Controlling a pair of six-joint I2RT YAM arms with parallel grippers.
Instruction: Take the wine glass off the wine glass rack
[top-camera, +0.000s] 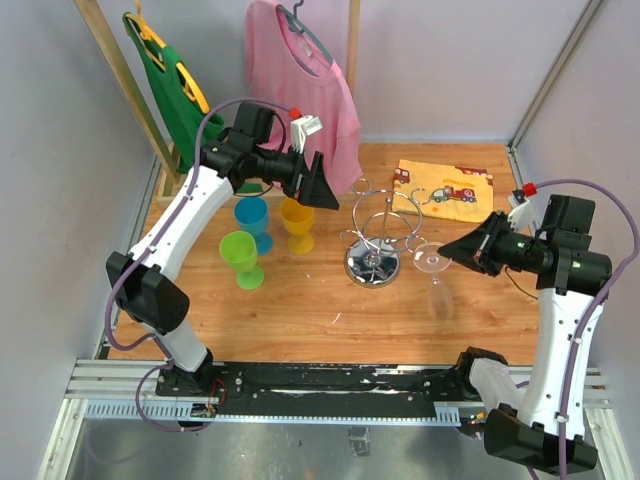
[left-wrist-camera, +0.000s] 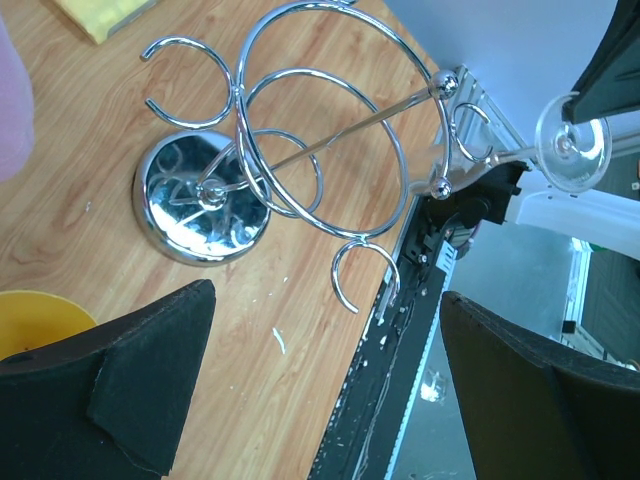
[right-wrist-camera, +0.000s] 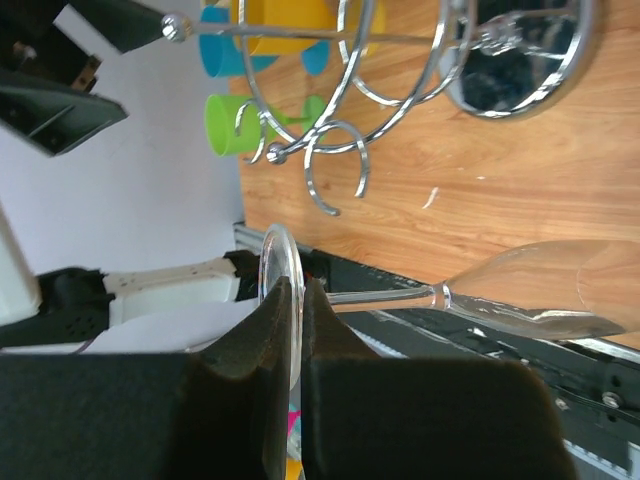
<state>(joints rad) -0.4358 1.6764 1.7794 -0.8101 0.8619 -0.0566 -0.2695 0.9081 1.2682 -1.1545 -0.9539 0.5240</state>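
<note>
The wine glass rack (top-camera: 378, 235) is a shiny wire stand with a round chrome base (left-wrist-camera: 200, 200) mid-table; it also shows in the right wrist view (right-wrist-camera: 345, 90). The clear wine glass (top-camera: 436, 280) hangs upside down just right of the rack, clear of its loops. My right gripper (top-camera: 450, 253) is shut on the glass's round foot (right-wrist-camera: 283, 300); the stem and bowl (right-wrist-camera: 540, 295) stick out to the side. The foot also shows in the left wrist view (left-wrist-camera: 572, 150). My left gripper (top-camera: 322, 185) is open and empty, above and left of the rack.
A yellow cup (top-camera: 297, 222), a blue cup (top-camera: 252, 220) and a green cup (top-camera: 240, 257) stand left of the rack. A yellow printed cloth (top-camera: 445, 187) lies at the back right. Pink (top-camera: 300, 85) and green (top-camera: 170, 85) garments hang behind.
</note>
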